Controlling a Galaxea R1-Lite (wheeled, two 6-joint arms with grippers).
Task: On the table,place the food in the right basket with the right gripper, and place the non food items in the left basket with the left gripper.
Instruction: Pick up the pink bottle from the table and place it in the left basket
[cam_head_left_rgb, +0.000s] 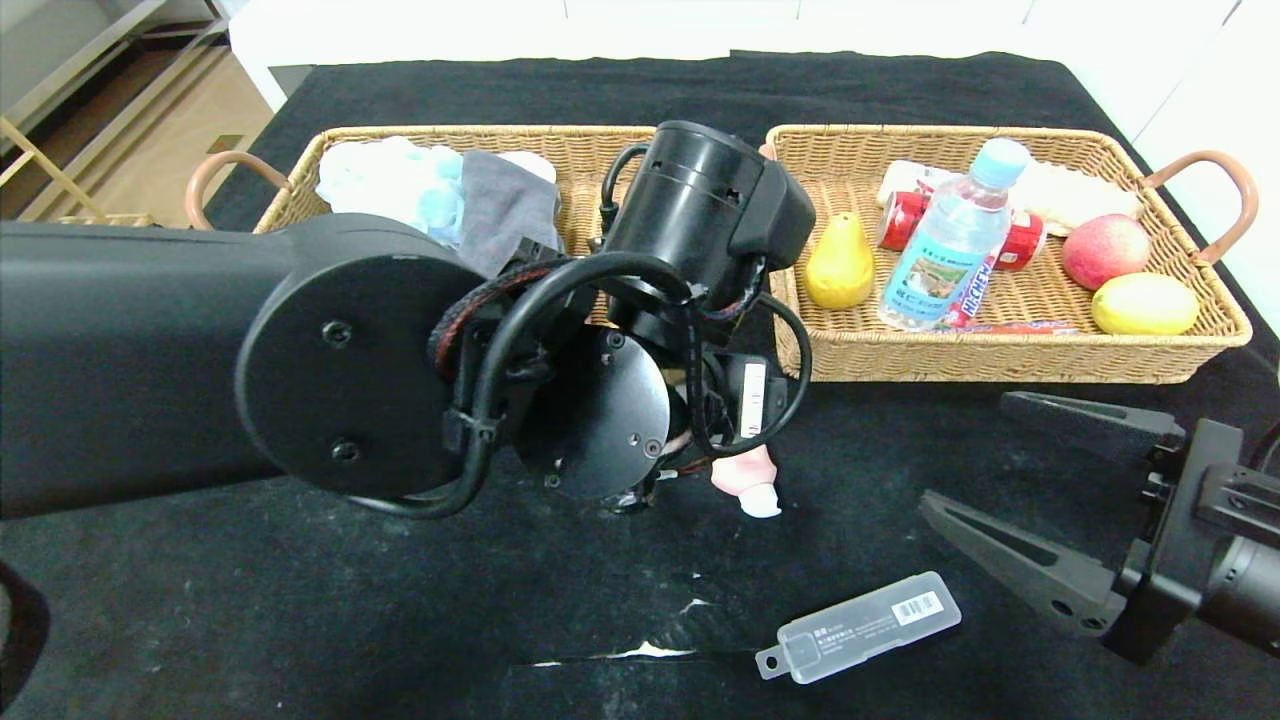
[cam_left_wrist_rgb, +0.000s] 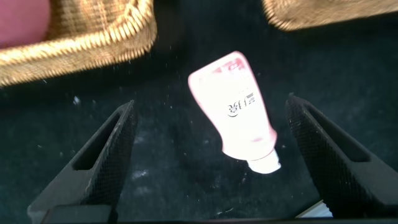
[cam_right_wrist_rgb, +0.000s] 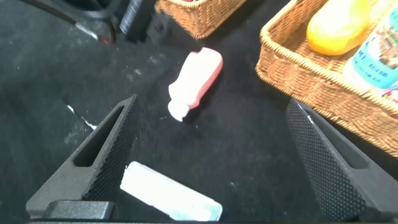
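**Left tool spread over the pink tube, right tool waiting open**

The left tool (cam_left_wrist_rgb: 211, 162) hangs over the desk (cam_head_left_rgb: 300, 600) with its fingers (cam_left_wrist_rgb: 102, 158) wide apart, the pink squeeze tube (cam_left_wrist_rgb: 239, 106) lying flat between them and touching neither; its white cap points toward the near edge. In the head view the left arm hides most of the tube (cam_head_left_rgb: 750, 480), which lies at 6 o'clock from the gap between the two baskets.

The right tool (cam_head_left_rgb: 1010, 490) is parked at 4 o'clock on the desk, jaws open and holding nothing. The translucent plastic case (cam_head_left_rgb: 858, 626) lies just beside it, at 5 o'clock from the tube.

The left basket (cam_head_left_rgb: 590, 150) at 11 o'clock holds the blue bath pouf (cam_head_left_rgb: 390, 185) and the grey towel (cam_head_left_rgb: 505, 205). The right basket (cam_head_left_rgb: 1000, 355) at 1 o'clock holds the yellow pear (cam_head_left_rgb: 838, 265), the water bottle (cam_head_left_rgb: 950, 240), a red can (cam_head_left_rgb: 905, 215), a red apple (cam_head_left_rgb: 1105, 250) and a lemon (cam_head_left_rgb: 1145, 303).
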